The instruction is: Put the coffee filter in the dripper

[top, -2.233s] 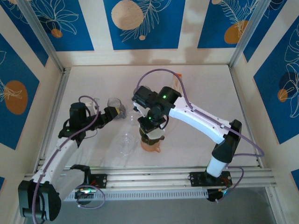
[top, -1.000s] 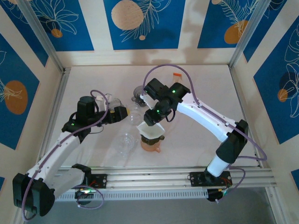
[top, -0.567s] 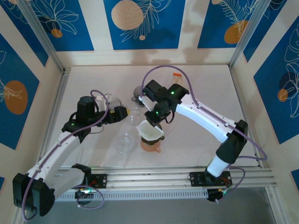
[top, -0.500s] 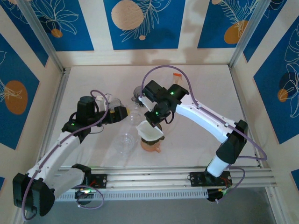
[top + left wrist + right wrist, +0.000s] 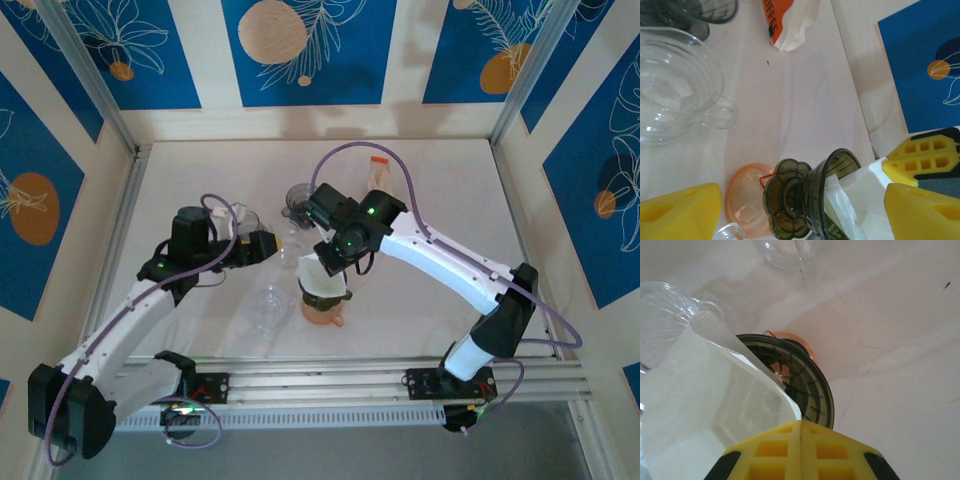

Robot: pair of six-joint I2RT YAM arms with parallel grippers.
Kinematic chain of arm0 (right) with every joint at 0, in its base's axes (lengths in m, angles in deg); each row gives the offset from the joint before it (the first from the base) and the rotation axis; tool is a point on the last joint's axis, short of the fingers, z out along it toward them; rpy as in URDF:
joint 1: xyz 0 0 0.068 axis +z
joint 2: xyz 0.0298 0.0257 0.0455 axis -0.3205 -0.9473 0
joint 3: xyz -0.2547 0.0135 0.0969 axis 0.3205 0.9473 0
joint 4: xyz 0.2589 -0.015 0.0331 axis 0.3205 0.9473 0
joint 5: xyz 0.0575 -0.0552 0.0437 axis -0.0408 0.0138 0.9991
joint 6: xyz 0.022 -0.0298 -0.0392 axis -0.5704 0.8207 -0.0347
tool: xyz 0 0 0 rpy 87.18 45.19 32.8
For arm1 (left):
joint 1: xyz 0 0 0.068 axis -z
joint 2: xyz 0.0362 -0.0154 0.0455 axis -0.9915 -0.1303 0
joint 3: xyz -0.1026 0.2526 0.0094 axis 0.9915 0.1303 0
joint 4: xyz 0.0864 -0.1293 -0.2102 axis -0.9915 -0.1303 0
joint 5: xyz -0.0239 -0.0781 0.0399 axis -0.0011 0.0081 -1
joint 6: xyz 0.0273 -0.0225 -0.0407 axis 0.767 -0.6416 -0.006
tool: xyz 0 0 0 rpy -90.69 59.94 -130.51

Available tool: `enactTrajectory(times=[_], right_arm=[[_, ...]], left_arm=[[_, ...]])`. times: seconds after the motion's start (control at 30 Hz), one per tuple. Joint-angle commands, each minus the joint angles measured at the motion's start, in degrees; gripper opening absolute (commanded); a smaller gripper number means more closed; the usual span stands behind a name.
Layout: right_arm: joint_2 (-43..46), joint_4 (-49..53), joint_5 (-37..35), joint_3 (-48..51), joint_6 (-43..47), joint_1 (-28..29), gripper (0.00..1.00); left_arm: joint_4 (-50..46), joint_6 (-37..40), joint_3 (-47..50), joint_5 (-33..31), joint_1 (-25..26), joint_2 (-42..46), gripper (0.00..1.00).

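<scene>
My right gripper [image 5: 801, 427], clamped on the filter [image 5: 710, 395], held it tilted over the dripper [image 5: 807, 385] for seating; my left gripper [image 5: 266, 245] hung wide open, empty.

orange packet [image 5: 784, 21], partial lettering "FFEE"

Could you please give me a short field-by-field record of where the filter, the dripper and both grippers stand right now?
coffee filter: white paper, pinched by the right gripper, lower edge at the dripper's mouth
dripper: dark, ribbed, standing on an orange base
right gripper: shut on the coffee filter, above the dripper
left gripper: open, apart from the dripper, to its left
nearby: glass server, coffee packet
status: filter not yet released
</scene>
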Motion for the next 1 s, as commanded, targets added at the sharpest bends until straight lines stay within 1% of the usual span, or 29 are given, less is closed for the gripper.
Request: enactTrajectory(times=[0.0,0.2,0.53,0.6,0.67,0.73,0.9,0.97], right_arm=[[0.34,-0.59,-3.35,1.56,-2.43,1.08,0.00],[-0.71,-2.00,-6.50,3.91,-3.39,2.65,0.00],[-2.32,-1.36,-10.33,3.37,-3.48,4.23,0.00],[-2.31,-1.36,-10.27,3.32,-3.42,4.41,0.00],[-2.40,-1.28,-10.27,3.09,-3.42,4.55,0.00],[-2.58,-1.22,-10.37,2.89,-3.42,4.64,0.00],[-2.92,-1.05,-10.36,2.62,-3.60,5.06,0.00],[-2.89,-1.05,-10.38,2.47,-3.60,5.10,0.00]], left_arm=[[1.22,-0.56,-0.54,0.04,1.39,-0.04,0.84],[1.36,-1.19,0.19,0.32,3.05,0.82,0.84],[-4.76,1.74,-0.12,-1.95,9.28,1.38,0.70],[-5.37,2.51,-0.21,-2.19,10.75,1.04,0.70],[-5.74,3.07,-0.44,-2.45,12.43,0.39,0.73],[-6.54,3.83,-0.90,-3.26,13.69,-0.12,0.73],[-6.08,3.94,-1.01,-3.17,14.84,-1.69,0.74],[-6.31,3.76,-0.84,-3.52,14.97,-2.47,0.72]])
